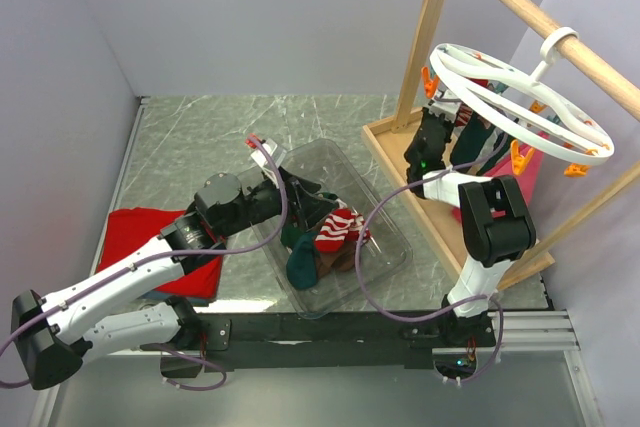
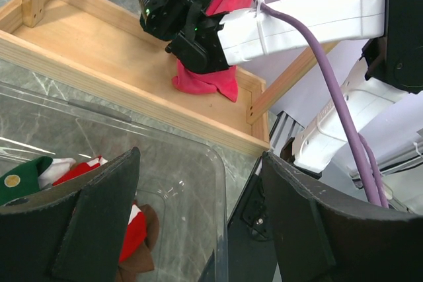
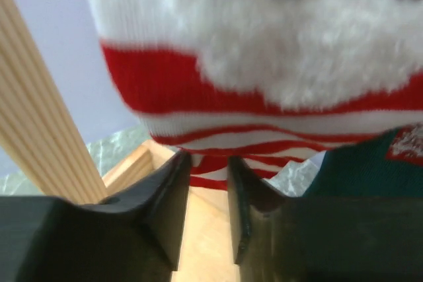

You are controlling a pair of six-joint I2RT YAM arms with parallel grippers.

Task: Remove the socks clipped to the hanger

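Observation:
The white ring hanger point(image 1: 520, 97) hangs by its hook from the wooden rail, orange pegs on its rim. A red-and-white striped sock point(image 3: 218, 84) with a fluffy white cuff dangles from it, a dark green sock point(image 3: 370, 163) beside it. My right gripper point(image 3: 208, 163) reaches up under the ring point(image 1: 445, 117), its jaws narrowed on the striped sock's lower edge. A pink sock point(image 1: 530, 172) hangs further right, its toe point(image 2: 211, 80) near the wooden base. My left gripper point(image 2: 198, 189) stands open and empty over the bin, beside loose socks point(image 1: 335, 232) lying inside.
The clear plastic bin point(image 1: 385, 257) sits mid-table. The wooden rail frame point(image 1: 540, 17) stands on a wooden tray base point(image 1: 400, 162) at the right. A flat red cloth point(image 1: 140, 232) lies under the left arm. Purple cables loop off both arms.

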